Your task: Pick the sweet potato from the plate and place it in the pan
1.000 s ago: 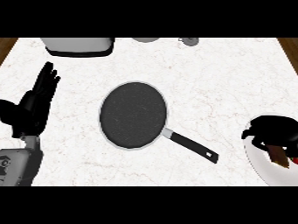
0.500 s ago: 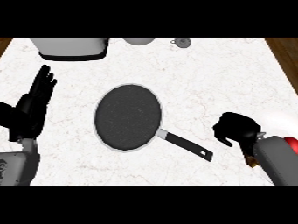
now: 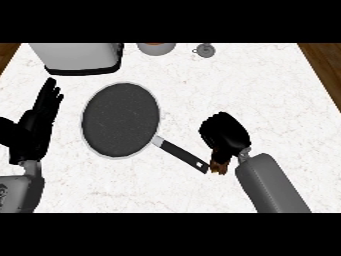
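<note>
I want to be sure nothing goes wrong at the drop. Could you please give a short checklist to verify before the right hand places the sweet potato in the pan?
1. Sweet potato held: ok, a brown bit shows under the curled right hand.
2. Hand over the pan: not ok, it is to the right, near the end of the pan handle.
3. Pan free inside: ok, nothing lies in it.
4. Left hand out of the way: ok, open, left of the pan.
5. Hand height above the counter: cannot tell.
</note>
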`<act>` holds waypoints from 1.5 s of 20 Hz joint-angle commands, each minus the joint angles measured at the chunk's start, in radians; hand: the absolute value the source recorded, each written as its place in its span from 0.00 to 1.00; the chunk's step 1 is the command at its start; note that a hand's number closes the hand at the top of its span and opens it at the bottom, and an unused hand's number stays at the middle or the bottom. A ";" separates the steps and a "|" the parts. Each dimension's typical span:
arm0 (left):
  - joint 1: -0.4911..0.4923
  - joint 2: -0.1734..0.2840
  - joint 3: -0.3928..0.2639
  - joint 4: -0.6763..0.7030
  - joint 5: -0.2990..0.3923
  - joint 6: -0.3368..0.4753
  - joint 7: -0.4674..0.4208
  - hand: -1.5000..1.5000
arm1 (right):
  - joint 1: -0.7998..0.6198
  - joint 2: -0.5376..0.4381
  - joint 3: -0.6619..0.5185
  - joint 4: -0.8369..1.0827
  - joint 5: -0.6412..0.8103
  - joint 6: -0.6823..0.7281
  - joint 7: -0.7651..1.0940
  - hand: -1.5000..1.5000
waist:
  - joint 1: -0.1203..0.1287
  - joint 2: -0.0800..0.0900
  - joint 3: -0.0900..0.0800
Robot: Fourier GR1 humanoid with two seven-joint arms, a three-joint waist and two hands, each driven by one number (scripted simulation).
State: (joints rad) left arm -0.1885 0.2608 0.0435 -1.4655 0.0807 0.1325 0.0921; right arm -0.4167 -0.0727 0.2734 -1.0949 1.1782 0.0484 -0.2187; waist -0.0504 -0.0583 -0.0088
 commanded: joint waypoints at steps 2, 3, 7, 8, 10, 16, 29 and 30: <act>0.000 -0.015 -0.016 0.011 -0.001 -0.005 0.005 0.50 | -0.026 0.070 0.000 -0.113 -0.052 -0.124 0.280 1.00 | 0.021 0.005 0.009; -0.005 -0.005 -0.010 0.008 -0.002 -0.006 -0.001 0.50 | -0.038 0.070 0.007 -0.132 -0.050 -0.141 0.340 1.00 | 0.032 0.004 0.007; -0.031 -0.012 -0.031 0.000 -0.006 -0.017 -0.002 0.50 | -0.073 0.072 0.051 -0.206 -0.125 -0.238 0.557 1.00 | 0.085 0.020 0.011; -0.028 -0.018 -0.037 0.005 -0.006 -0.019 -0.007 0.50 | -0.075 0.072 0.063 -0.227 -0.143 -0.281 0.620 1.00 | 0.092 0.027 0.011; -0.045 -0.015 -0.045 0.011 -0.013 -0.027 -0.010 0.50 | -0.095 0.072 0.094 -0.268 -0.198 -0.335 0.738 1.00 | 0.108 0.037 0.011; -0.063 -0.025 -0.053 0.031 -0.002 -0.048 -0.021 0.50 | -0.215 0.073 0.253 -0.274 -0.112 -0.500 1.180 1.00 | 0.128 0.050 0.003; -0.089 -0.029 -0.033 0.020 -0.016 -0.019 -0.007 0.50 | -0.402 0.072 0.382 0.113 0.068 -0.605 1.547 1.00 | 0.103 0.068 0.008; -0.122 -0.008 -0.024 0.024 -0.007 -0.040 0.012 0.50 | -0.429 0.072 0.326 0.173 0.041 -0.618 1.470 1.00 | 0.097 0.070 0.009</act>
State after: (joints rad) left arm -0.2831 0.2331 0.0064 -1.4446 0.0635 0.1134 0.0889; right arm -0.7984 -0.0107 0.6298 -1.0582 1.2244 -0.4718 1.1230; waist 0.0508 0.0054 -0.0009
